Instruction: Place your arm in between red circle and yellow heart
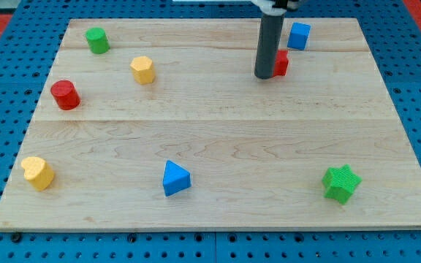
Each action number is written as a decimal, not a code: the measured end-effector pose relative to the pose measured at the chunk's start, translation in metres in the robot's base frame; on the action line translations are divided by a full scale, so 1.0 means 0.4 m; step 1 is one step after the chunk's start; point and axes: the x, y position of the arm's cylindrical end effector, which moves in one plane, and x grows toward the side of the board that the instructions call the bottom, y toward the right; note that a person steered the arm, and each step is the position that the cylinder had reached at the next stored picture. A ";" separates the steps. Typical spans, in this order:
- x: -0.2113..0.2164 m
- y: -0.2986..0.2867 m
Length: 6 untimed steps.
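Green star nearest; my tip (264, 76) half-hides red block (281, 63), shape perhaps unreadable; no claw visible.

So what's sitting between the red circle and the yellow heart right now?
Nothing: in the camera view, only bare board lies between the red circle and the yellow heart. My tip is far off, beside a red block.

**Lighting and picture quality, single view**

Bright, even, diffuse light over the whole wooden board (218, 139). Shadows short and soft, hugging each block's base; faint one beside the blue triangle (175, 178). No glare on the matte wood grain. Focus sharp at centre, slightly soft toward the view's top edge. Board edges read straight; no marked distortion.
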 end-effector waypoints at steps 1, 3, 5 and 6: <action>-0.023 0.086; -0.030 0.062; 0.310 -0.462; 0.351 -0.626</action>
